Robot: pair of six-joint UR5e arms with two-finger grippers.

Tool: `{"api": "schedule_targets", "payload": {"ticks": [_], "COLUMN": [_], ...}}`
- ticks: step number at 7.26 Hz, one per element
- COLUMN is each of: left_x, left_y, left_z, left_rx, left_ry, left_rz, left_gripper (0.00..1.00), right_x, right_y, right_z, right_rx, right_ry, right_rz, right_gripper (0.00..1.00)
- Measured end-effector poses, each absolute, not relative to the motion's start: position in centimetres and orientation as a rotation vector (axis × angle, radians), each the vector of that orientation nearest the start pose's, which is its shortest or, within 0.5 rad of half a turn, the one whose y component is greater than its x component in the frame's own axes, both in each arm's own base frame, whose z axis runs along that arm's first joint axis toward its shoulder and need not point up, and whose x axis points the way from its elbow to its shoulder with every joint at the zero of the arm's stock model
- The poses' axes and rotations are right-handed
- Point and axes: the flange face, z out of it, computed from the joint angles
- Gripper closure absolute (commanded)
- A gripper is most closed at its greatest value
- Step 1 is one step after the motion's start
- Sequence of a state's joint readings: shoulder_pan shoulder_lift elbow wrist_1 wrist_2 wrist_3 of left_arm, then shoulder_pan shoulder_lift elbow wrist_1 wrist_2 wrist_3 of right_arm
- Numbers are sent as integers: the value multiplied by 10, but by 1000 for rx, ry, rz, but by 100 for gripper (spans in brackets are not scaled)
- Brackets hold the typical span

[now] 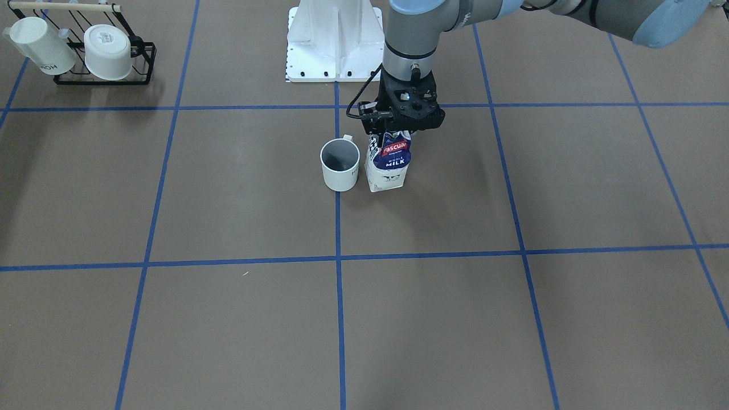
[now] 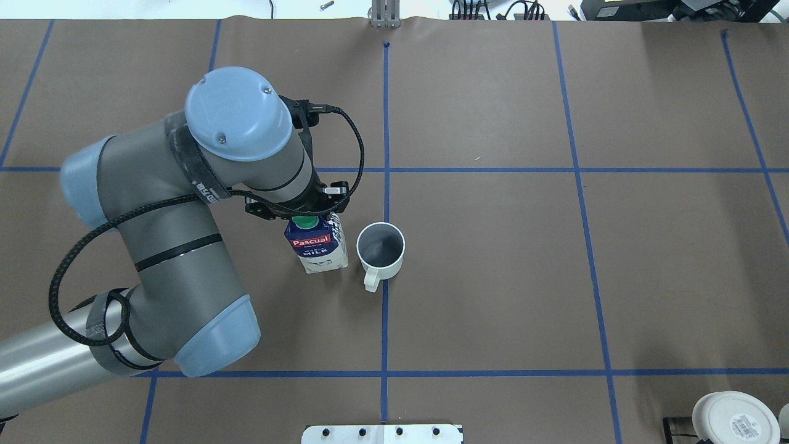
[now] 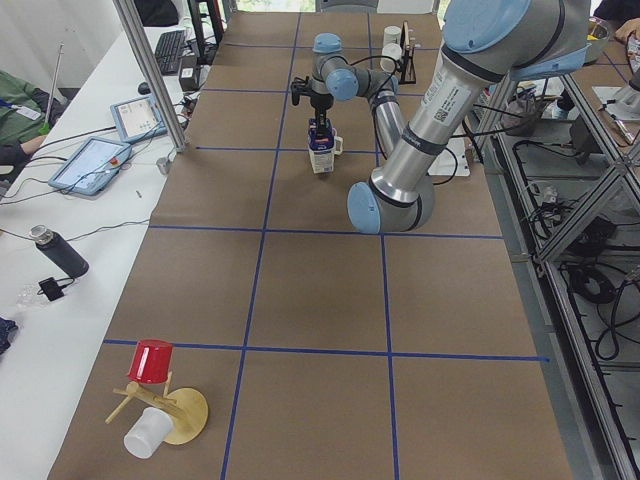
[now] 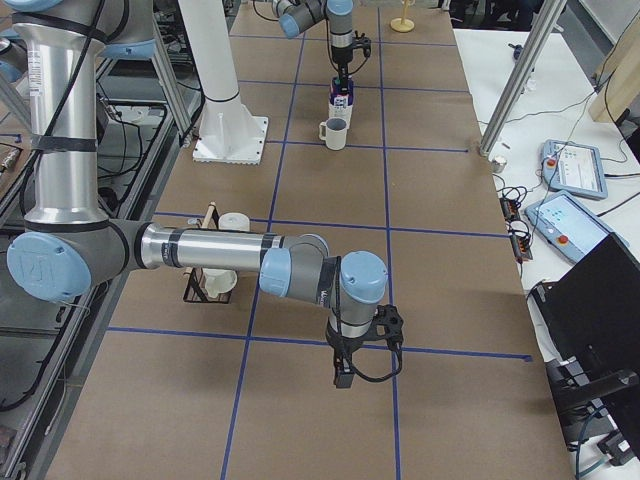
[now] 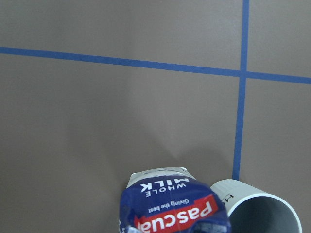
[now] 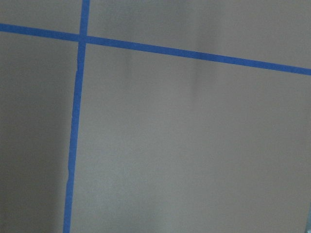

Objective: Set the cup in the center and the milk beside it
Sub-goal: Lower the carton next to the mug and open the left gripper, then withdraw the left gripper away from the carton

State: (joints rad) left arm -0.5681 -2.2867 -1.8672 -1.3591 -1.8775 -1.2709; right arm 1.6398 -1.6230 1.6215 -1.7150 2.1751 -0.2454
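In the left wrist view the milk carton (image 5: 171, 209) filled the bottom edge, closest to the lens, with its red "Pascual" band and the words "WHOLE MILK" upside down. Just beside it, at the lower right corner, was the open rim of the white mug (image 5: 262, 211), grey inside.

From overhead the carton stood on the brown worktop (image 2: 493, 277), leaning a little, with its green cap (image 2: 304, 220) directly under the left pincer (image 2: 308, 214). The left pincer came down from above and was pinching the top of the carton; the carton's base seemed to rest on the worktop. The mug stood upright on the robot's right of the carton, with a narrow gap between them. It sat on the middle blue tape line (image 2: 384, 320), and its handle pointed toward the robot's base.

The right pincer (image 4: 343, 375) showed only in the side view. It hung low over the worktop, well apart from the mug and the carton, and I cannot tell if it was spread or pressed together.

A black wire rack (image 1: 145, 57) with two white cups lying in it stood near the worktop corner on the robot's right.
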Motion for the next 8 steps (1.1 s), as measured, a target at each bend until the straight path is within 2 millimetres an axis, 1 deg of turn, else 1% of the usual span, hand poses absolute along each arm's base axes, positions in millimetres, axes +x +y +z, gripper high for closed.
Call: {"api": "schedule_targets", "payload": {"ticks": [1,2,4,5,6,7,8], "left_x": [478,481,478,469,452,429,401], "left_y": [-423,-422,-421,-420,-422,-427,-434], "left_z": [147,149,148,142,134,128,124], "left_rx": [71,73,82,91,98,90,86], "left_ry": [851,856,865,878,889,889,876], "left_rz": [-125,-120,-113,-115,-125,-139,-134], "left_gripper": [25,2,1,1,1,1,1], "right_x": [108,108,108,108,108,108,108], "right_y": [-450,-450,-450,-450,-451,-450,-449], "right_z": [683,683,683,683,683,683,684], "right_rx": [-45,-45,-45,-45,-44,-44,-47], "right_ry": [-618,-618,-618,-618,-618,-618,-619], "right_rz": [-127,-127,-127,-127,-127,-127,-127], "right_gripper": [0,0,0,0,0,0,0]}}
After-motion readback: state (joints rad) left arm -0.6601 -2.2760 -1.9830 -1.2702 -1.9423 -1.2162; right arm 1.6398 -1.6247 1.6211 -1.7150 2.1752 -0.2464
